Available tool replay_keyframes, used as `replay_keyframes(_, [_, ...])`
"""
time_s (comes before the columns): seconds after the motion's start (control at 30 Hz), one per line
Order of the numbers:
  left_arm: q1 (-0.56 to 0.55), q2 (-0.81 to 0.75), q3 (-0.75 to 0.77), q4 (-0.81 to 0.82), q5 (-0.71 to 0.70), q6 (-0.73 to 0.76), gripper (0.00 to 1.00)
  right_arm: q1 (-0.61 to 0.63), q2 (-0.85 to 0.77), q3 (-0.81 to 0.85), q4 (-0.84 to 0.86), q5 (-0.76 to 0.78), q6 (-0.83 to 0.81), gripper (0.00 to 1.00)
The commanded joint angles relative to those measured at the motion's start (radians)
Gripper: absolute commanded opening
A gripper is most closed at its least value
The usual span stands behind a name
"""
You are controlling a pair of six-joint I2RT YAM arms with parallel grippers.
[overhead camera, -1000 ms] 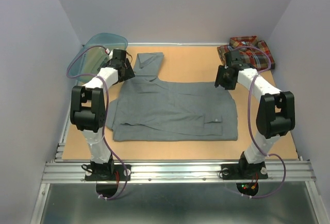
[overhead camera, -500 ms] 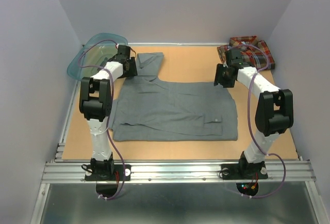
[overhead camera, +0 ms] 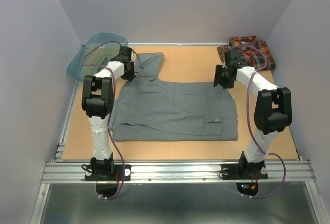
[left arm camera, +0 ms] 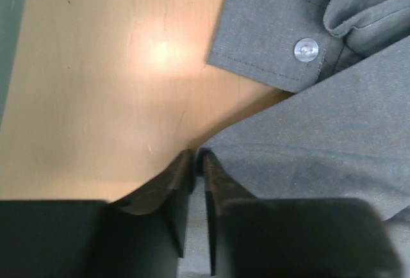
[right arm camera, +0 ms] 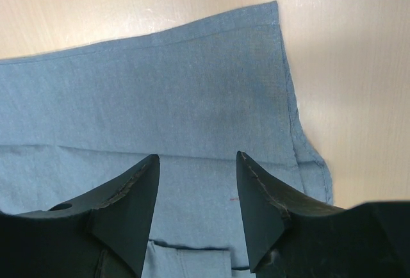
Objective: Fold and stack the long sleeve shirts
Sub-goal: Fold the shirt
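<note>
Both my arms are the same build. Left arm point(overhead camera: 98, 100) and right arm point(overhead camera: 270, 110) have white link shells and bulky black joint housings. A thin purple cable point(overhead camera: 248, 113) loops loose along each one, down to a black base point(overhead camera: 105, 171). There are small red and green lights point(overhead camera: 246, 187) by the right base. Left gripper point(left arm camera: 195, 154) and right gripper point(right arm camera: 197, 157) have matte black fingers point(right arm camera: 131, 195), wedge-shaped, tapering to thin tips, edges a bit scuffed. One right finger has a small round hole point(right arm camera: 61, 206) near its root.

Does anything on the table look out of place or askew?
The grey shirt lies half folded and lopsided, one sleeve sticking out toward the far edge. The teal basin, far left, seems to overhang the table.
</note>
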Motion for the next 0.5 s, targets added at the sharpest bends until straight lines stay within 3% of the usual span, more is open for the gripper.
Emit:
replay_keyframes(0.0, [0.002, -0.023, 0.039, -0.019, 0.037, 0.028, 0.15, -0.002, 0.024, 0.094, 0.033, 0.037, -0.024, 0.56])
replay_keyframes(0.27, [0.002, -0.080, -0.007, 0.005, 0.045, 0.031, 0.00, -0.026, 0.101, 0.155, 0.047, 0.090, -0.064, 0.55])
replay_keyframes(0.47, [0.002, -0.118, -0.041, 0.028, 0.045, 0.043, 0.00, -0.059, 0.165, 0.169, 0.086, 0.068, -0.123, 0.52])
